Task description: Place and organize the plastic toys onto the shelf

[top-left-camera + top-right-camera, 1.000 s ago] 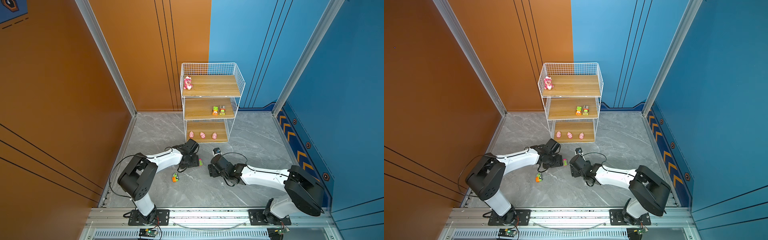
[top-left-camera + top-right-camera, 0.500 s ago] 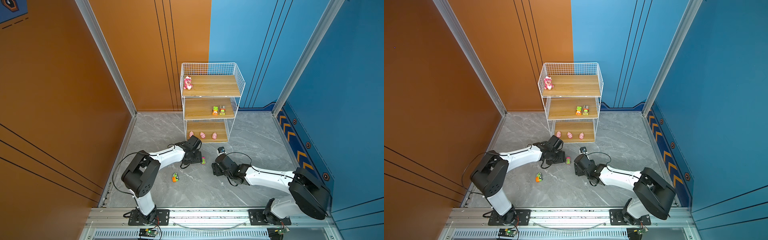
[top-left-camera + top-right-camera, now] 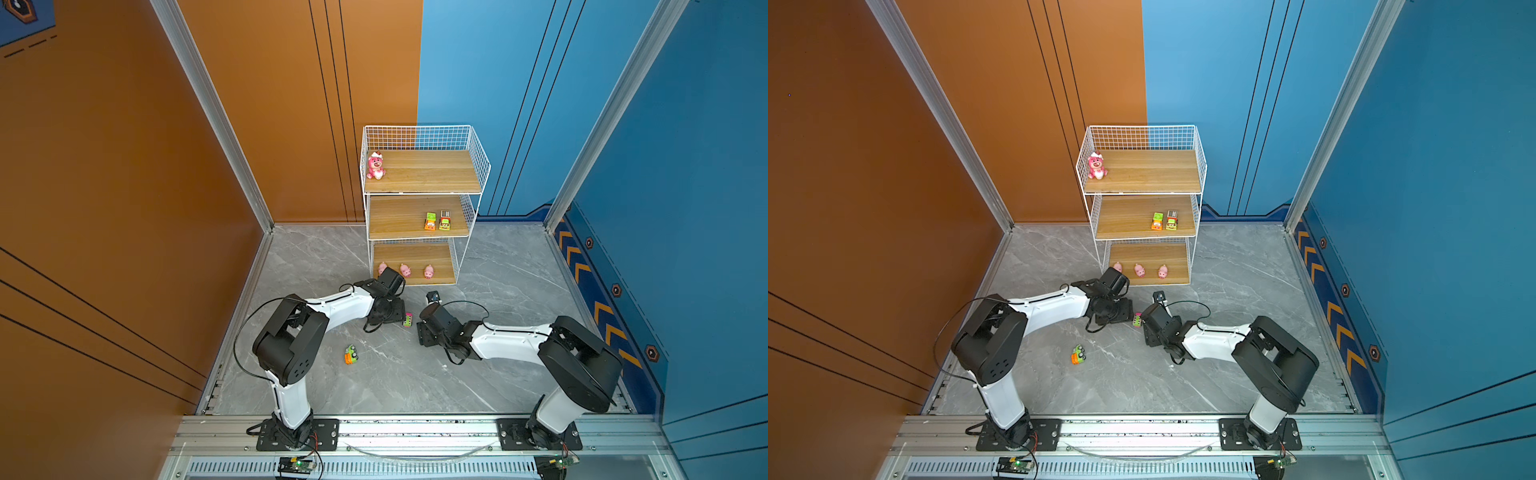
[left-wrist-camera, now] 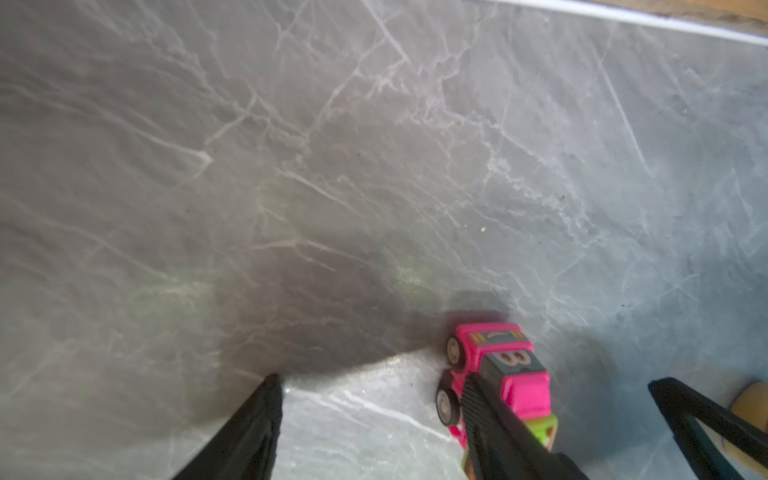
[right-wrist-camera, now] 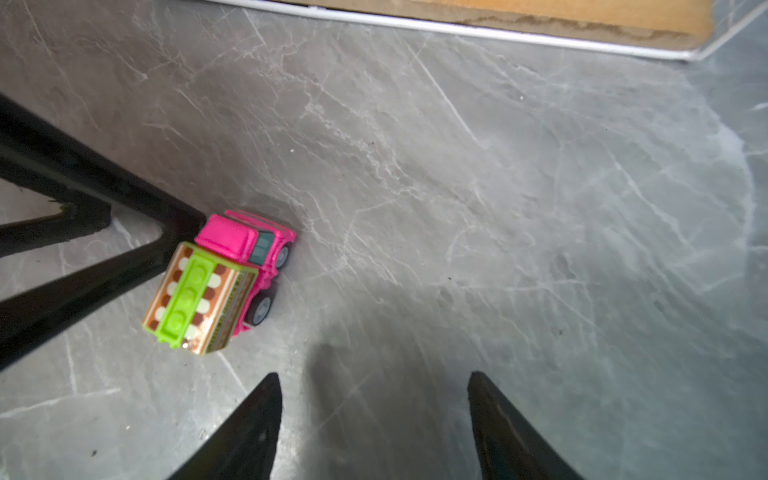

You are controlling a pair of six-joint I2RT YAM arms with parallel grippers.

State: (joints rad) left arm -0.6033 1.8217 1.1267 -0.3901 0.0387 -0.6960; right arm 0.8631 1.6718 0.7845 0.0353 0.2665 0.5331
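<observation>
A pink toy truck (image 3: pixel 408 319) (image 3: pixel 1137 319) with a green and brown back stands on the grey floor between my two grippers. My left gripper (image 4: pixel 370 382) (image 3: pixel 400 315) is open, and the truck (image 4: pixel 498 374) lies against the outer side of one of its fingers (image 4: pixel 490 415), not between them. My right gripper (image 5: pixel 372 378) (image 3: pixel 422 330) is open over bare floor, with the truck (image 5: pixel 224 282) off to one side. A green and orange vehicle (image 3: pixel 351 354) lies alone on the floor. The shelf (image 3: pixel 428 170) holds a pink bear (image 3: pixel 375 165), two vehicles (image 3: pixel 431 220) and three pigs (image 3: pixel 405 270).
The shelf's bottom board edge (image 5: pixel 457 16) runs close ahead of both grippers. Orange and blue walls enclose the floor, and an aluminium rail (image 3: pixel 415 432) carries both arm bases at the front. Open floor (image 3: pixel 415 382) lies between the arms and the rail.
My left gripper has moved towards the shelf, and the pink truck has shifted slightly right along the floor with it. My right arm has shifted a little. Both grippers stay open.
</observation>
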